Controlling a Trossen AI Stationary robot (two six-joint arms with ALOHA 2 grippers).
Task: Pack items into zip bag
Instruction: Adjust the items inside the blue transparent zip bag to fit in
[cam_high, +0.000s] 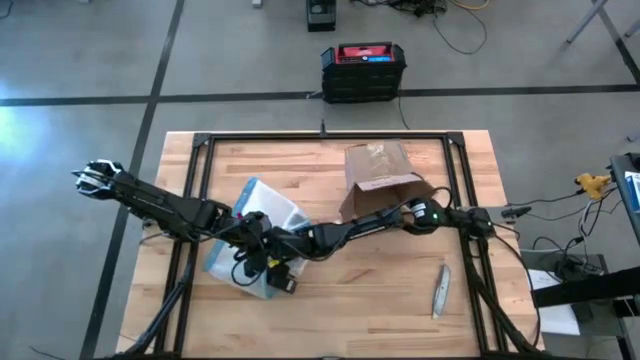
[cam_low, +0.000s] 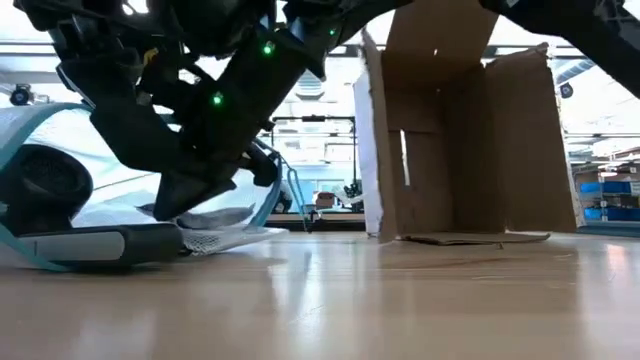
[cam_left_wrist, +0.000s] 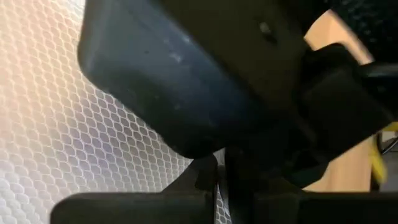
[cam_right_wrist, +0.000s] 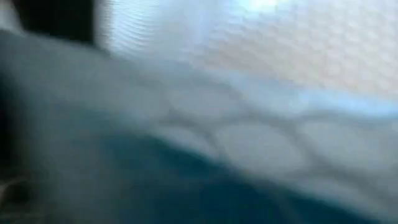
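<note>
Open cardboard box (cam_high: 380, 178) on table (cam_high: 380, 300); grey tool (cam_high: 440, 290), possibly knife.

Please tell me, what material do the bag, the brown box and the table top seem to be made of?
Zip bag: likely clear soft plastic with a honeycomb mesh pattern and blue edge. Box: matte brown cardboard, with folded flaps. Table top: pale wood planks with visible grain, slightly glossy.

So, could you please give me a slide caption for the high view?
Both grippers meet over the zip bag, beside the cardboard box.
</note>
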